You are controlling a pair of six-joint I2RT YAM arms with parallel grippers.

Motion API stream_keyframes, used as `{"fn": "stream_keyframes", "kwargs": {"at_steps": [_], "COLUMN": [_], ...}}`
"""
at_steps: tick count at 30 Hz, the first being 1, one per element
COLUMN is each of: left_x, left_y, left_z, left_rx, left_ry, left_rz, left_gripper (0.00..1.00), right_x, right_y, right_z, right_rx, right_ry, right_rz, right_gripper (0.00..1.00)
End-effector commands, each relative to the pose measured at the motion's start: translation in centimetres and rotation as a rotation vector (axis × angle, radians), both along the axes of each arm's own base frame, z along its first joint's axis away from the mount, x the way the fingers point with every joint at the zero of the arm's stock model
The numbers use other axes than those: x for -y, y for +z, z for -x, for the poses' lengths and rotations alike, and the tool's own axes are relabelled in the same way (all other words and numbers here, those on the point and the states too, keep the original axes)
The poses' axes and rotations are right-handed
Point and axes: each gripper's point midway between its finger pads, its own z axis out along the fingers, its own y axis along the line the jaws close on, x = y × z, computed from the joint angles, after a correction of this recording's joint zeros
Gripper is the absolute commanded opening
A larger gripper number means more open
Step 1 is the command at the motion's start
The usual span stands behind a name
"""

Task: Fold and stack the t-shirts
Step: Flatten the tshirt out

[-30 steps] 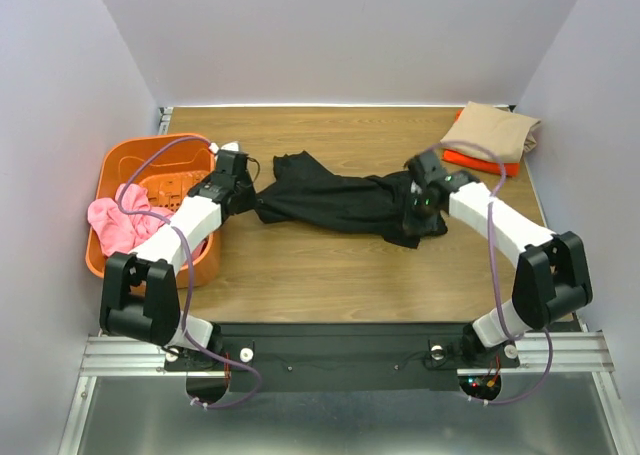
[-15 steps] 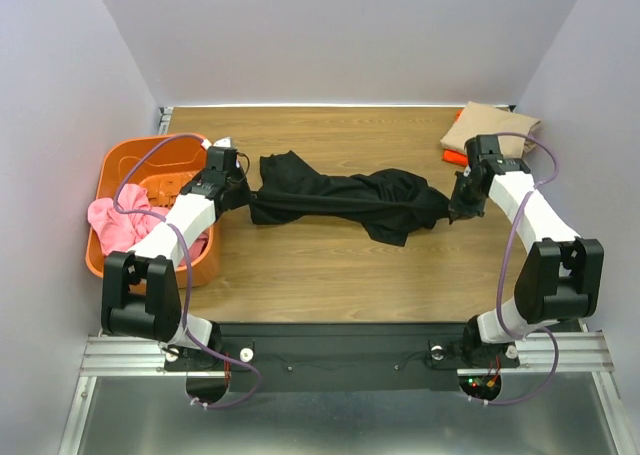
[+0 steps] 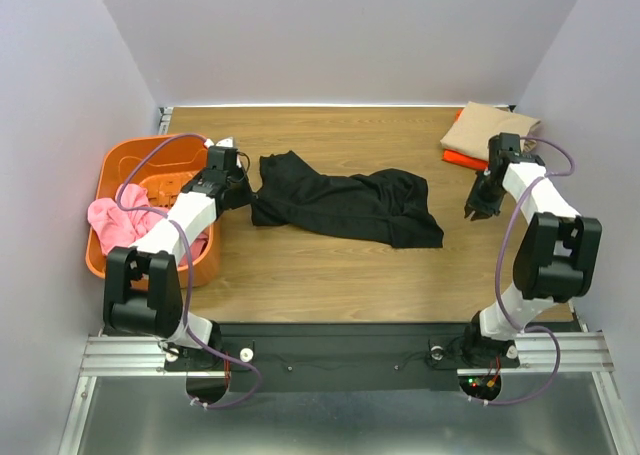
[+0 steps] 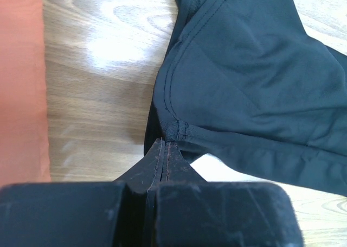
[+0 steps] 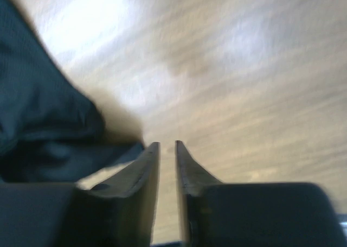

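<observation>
On the worktop [image 3: 330, 275], mid-span: black t-shirt [image 3: 345, 205] now lies slack, stretched roughly left to right, no longer pulled taut between the arms. Half a second back the right pincer [image 5: 167, 145] had the shirt's right corner pinched and was tugging outward. That corner has now dropped flat, and the pincer sits off to the right over bare wood, clear of the cloth. Its jaws stand a narrow gap apart with nothing between them. Wood grain shows through the gap in the right wrist view, with black cloth only at the left of that view.

Left pincer [image 4: 165, 149] hasn't let go: jaws pressed together on a stitched seam at the shirt's left edge, just beside the orange basket [image 3: 150, 142]. Arm pose looks the same as a second ago.

Read: spreading pull is done and the right side is released. Shirt is laid out but not flat, with bunched folds in the right half and a ruffled far-left part. No fold made yet, so early in this shirt's cycle.

Stack site: tan t-shirt [image 3: 490, 130] sits folded at the far right corner on the orange t-shirt [image 3: 456, 158], of which only a strip shows. Right pincer is near that pile, not touching it.

Basket holds a pink cloth [image 3: 112, 220] draped over its rim.

Likely next: smooth the shirt, then fold. Risk: with only the left hold, any move of that arm drags the shirt toward the basket.
</observation>
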Motion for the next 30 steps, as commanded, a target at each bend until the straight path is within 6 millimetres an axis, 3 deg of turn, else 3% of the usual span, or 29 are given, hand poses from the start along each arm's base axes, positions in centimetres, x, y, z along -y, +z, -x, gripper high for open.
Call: {"fn": "stream_keyframes", "kwargs": {"at_steps": [1,3,6,9,12,14,17,19,21,25,30], "left_x": [0.5,0.7,1.0,1.1,1.2,1.2,1.2,1.1,1.1,1.0,0.7], "left_y": [1.6,1.7,1.9,1.7,1.5,1.5,1.7,2.0,2.2,2.5,2.4], "left_z": [-1.7,-2.0,-2.2,-2.2,-2.2,-2.2,-2.1,-2.2,-2.1,-1.9,-1.7], "left_rx": [0.053,0.056,0.065,0.06,0.057,0.058,0.058,0.063,0.065,0.07,0.07], "left_ry": [-0.026,-0.03,-0.033,-0.035,-0.035,-0.034,-0.034,-0.033,-0.032,-0.031,-0.027], "left_rz": [0.016,0.024,0.037,0.043,0.044,0.04,0.037,0.036,0.034,0.026,0.017], "left_gripper": [0.0,0.0,0.0,0.0,0.0,0.0,0.0,0.0,0.0,0.0,0.0], "right_x": [0.8,0.6,-1.6,-5.0,-9.8,-12.6,-14.8,-15.2,-13.6,-11.6,-9.2], "right_y": [0.8,1.5,3.7,5.0,4.5,2.7,0.4,-0.3,-1.4,-1.9,-2.2], "right_z": [-3.0,-3.4,-3.7,-2.7,-0.9,0.6,1.9,1.8,1.4,0.8,1.0], "right_rx": [0.073,0.098,0.182,0.224,0.207,0.166,0.113,0.111,0.087,0.082,0.075], "right_ry": [-0.003,0.025,0.108,0.215,0.329,0.372,0.402,0.405,0.355,0.292,0.201], "right_rz": [0.008,0.0,-0.081,-0.123,-0.174,-0.2,-0.219,-0.217,-0.131,-0.036,-0.027], "right_gripper": [0.27,0.34,0.44,0.48,0.5,0.5,0.5,0.5,0.52,0.6,0.64]}}
